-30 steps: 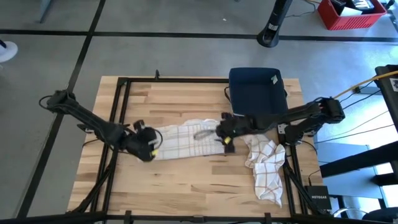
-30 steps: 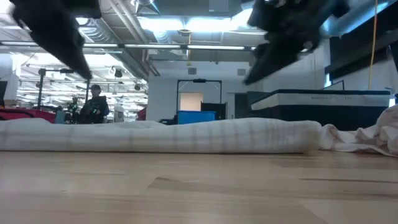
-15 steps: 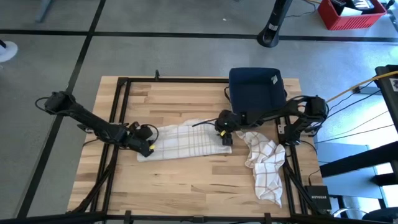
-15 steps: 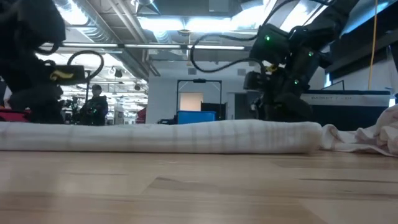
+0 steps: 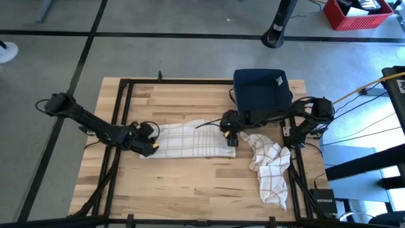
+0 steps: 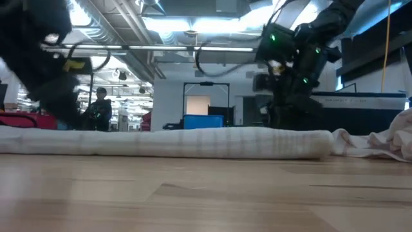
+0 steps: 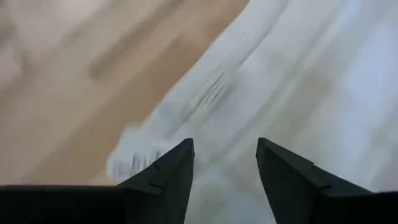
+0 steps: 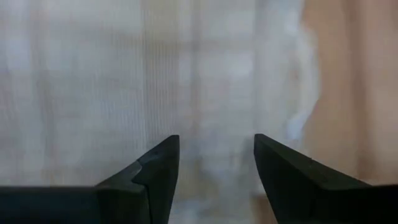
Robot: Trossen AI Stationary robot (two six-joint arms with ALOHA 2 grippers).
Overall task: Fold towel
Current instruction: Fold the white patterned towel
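both grippers low at the ends of a folded checked towel (image 5: 188,142) on the wooden table (image 5: 190,180)

the towel lies flat in a long strip across the middle of the table. the left gripper (image 5: 147,144) sits at its left end and the right gripper (image 5: 230,135) at its right end; in each wrist view the two dark fingers (image 7: 168,180) stand apart with towel cloth showing in the gap, released, nothing pinched. a second, crumpled checked towel (image 5: 271,167) lies near the table's right edge, just beside the folded one. a dark blue bin (image 5: 262,92) sits at the table's far right corner. in the low view a person (image 6: 98,109) stands far back in the room.
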